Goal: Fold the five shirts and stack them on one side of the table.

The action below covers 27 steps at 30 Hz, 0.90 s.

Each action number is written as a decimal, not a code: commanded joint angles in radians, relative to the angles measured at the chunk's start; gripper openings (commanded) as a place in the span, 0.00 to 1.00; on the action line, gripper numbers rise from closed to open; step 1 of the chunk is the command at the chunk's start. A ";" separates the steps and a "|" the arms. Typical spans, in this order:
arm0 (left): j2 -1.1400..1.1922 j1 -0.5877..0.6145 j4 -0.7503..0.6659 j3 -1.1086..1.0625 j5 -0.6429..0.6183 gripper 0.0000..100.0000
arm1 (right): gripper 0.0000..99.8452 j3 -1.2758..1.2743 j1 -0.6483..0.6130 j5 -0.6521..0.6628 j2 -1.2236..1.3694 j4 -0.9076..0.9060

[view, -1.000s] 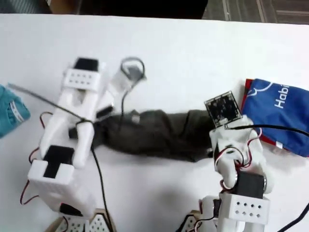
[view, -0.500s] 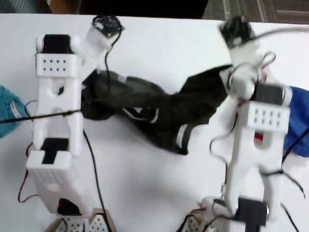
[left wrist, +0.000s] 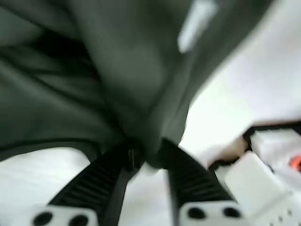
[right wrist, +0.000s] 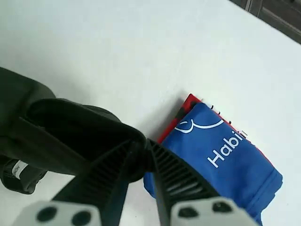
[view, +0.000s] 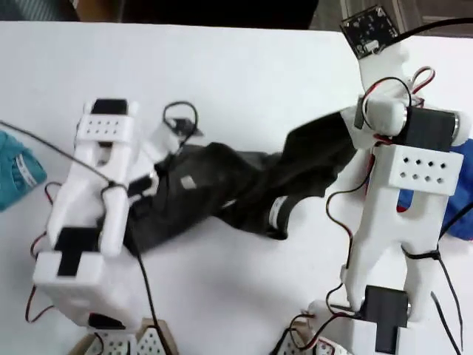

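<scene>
A dark grey shirt (view: 244, 185) hangs bunched between my two arms over the middle of the table. My left gripper (left wrist: 146, 157) is shut on one end of the dark shirt (left wrist: 94, 70), near the left arm (view: 96, 192) in the high view. My right gripper (right wrist: 139, 151) is shut on the other end of the dark shirt (right wrist: 61, 136), raised near the right arm (view: 399, 163). A folded blue shirt (right wrist: 225, 160) lies on a red one (right wrist: 188, 104) at the table's right side.
A teal shirt (view: 16, 170) lies at the table's left edge. The white table (view: 244, 74) stretches bare toward the far side. Cables trail from both arms over the front of the table.
Both arms lifted the dark shirt off the table. The left arm has since come back toward the near side, and the right arm stays raised at the far right with the cloth stretched between.
</scene>
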State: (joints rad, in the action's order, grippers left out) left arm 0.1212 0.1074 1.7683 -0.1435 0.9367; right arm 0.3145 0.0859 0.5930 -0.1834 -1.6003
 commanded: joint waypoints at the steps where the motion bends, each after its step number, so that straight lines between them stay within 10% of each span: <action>1: -0.178 0.011 0.018 -0.127 0.087 0.23 | 0.02 0.046 0.001 0.002 0.002 -0.051; 11: -0.330 0.005 0.005 -0.251 0.236 0.23 | 0.02 0.046 -0.002 0.002 0.002 -0.070; 27: -0.101 -0.074 -0.353 -0.189 -0.106 0.23 | 0.02 0.044 0.001 -0.006 0.002 -0.073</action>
State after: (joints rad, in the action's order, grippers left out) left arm -0.0338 0.0353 1.4415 -0.4058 0.8815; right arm 0.3145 0.0859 0.5930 -0.1834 -1.6648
